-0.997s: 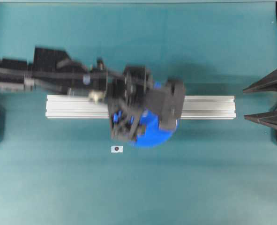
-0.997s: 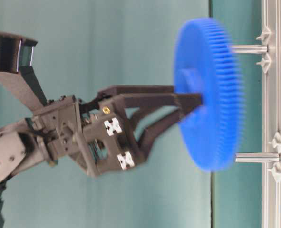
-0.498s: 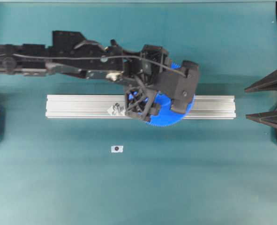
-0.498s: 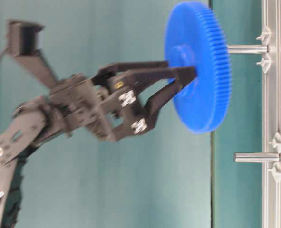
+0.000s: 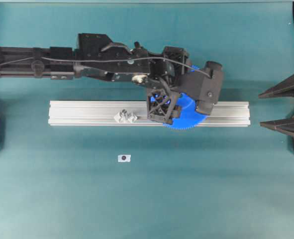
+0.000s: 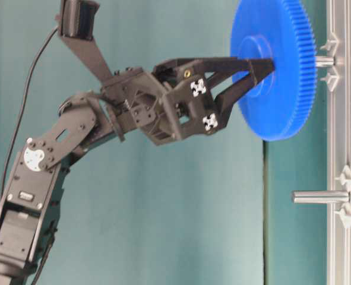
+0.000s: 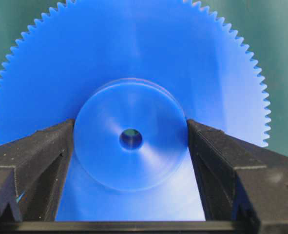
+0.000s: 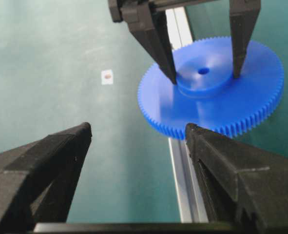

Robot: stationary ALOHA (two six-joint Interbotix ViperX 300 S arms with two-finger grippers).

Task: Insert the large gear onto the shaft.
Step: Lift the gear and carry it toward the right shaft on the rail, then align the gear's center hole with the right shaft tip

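Note:
The large gear point(image 6: 279, 89), a bright-blue toothed disc, is held flat over the rail by my left gripper point(image 7: 130, 127). Its fingers point(image 8: 169, 68) clamp the raised hub from both sides. The centre hole point(image 7: 130, 139) shows dark between the pads. Only a short stub of the shaft point(image 6: 325, 61) shows between the gear and the rail. Its tip is hidden behind the gear, so I cannot tell whether it sits in the hole. From overhead the gear point(image 5: 189, 113) peeks out under the wrist. My right gripper point(image 8: 138, 130) stands open and empty at the right edge point(image 5: 259, 109).
A silvery aluminium rail point(image 5: 82, 113) runs across the teal table. A second upright pin point(image 6: 321, 196) on its clear mount point(image 5: 125, 117) stands bare to the left of the gear. A small white sticker with a dark dot point(image 5: 124, 158) lies in front of the rail.
The left arm has carried the gear from in front of the rail to over it, rightward, and lowered it toward the rail so it now hides most of the shaft. The right arm has not moved.

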